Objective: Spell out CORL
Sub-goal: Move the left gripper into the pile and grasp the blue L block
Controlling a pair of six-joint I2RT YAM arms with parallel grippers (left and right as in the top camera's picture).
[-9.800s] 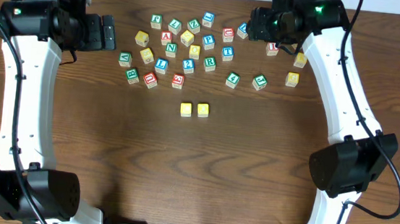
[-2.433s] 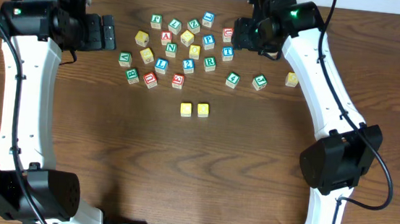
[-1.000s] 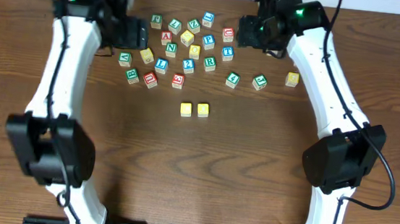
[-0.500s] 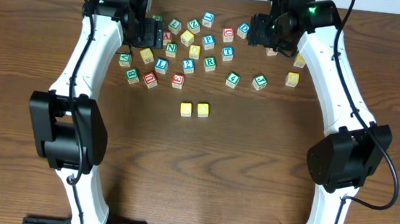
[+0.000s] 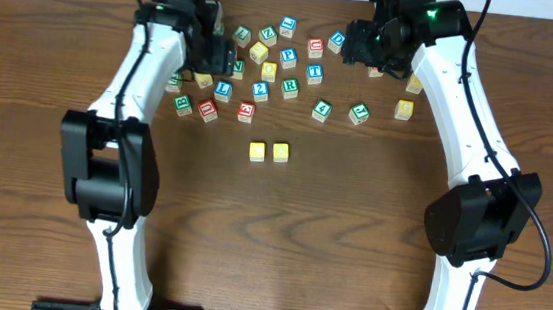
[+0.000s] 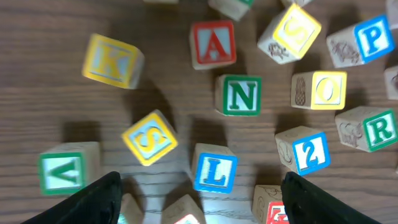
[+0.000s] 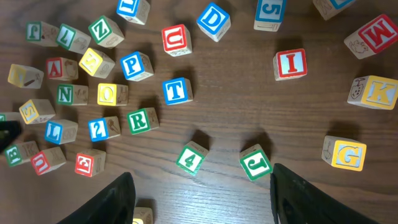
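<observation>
My left jaws stand open over the blue L cube (image 6: 214,173), about six o'clock from the green N cube (image 6: 239,94); my right jaws hang open above the tabletop (image 7: 236,118).

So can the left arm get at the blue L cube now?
Probably yes: the open left end effector hangs right above the blue L cube, nothing on top; the yellow S cube crowds one side.

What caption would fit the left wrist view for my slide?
Open left end effector above the blue L cube among scattered alphabet cubes.
</observation>
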